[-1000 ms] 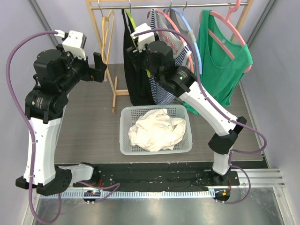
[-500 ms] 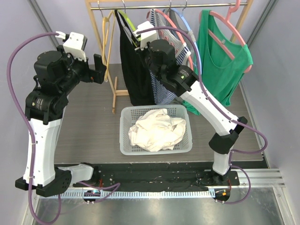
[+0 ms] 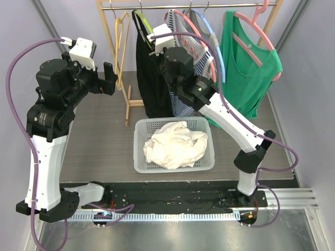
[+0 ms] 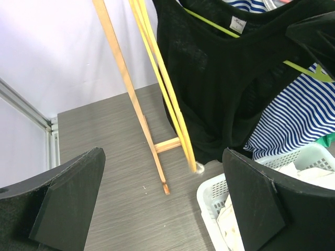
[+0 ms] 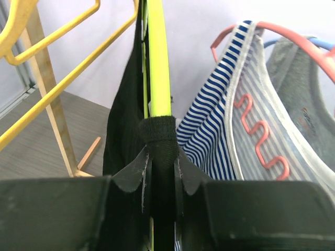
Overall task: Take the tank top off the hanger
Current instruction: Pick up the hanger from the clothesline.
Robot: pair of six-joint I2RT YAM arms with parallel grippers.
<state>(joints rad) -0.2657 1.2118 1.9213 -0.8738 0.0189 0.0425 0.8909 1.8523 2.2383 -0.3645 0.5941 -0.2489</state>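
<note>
- Okay, the right gripper (image 5: 159, 157) stood wide a second ago and has now clamped nearly shut on the strap (image 5: 158, 130) of the black tank top (image 3: 149, 78), where it wraps the lime hanger (image 5: 157, 57).
- Tank top hangs on the rail (image 3: 157, 7), at 12 o'clock from the basket (image 3: 140, 157).
- Left gripper (image 4: 162, 201) gapes fully, empty, at the top's 9 o'clock (no change there).
- I'd call the grip secured; next, pull the strap off the hanger.

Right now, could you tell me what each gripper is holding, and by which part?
The right gripper pinches the black knit tank top by its shoulder strap, where it sits on the lime-green hanger. The left gripper, jaws open, holds nothing.
</note>
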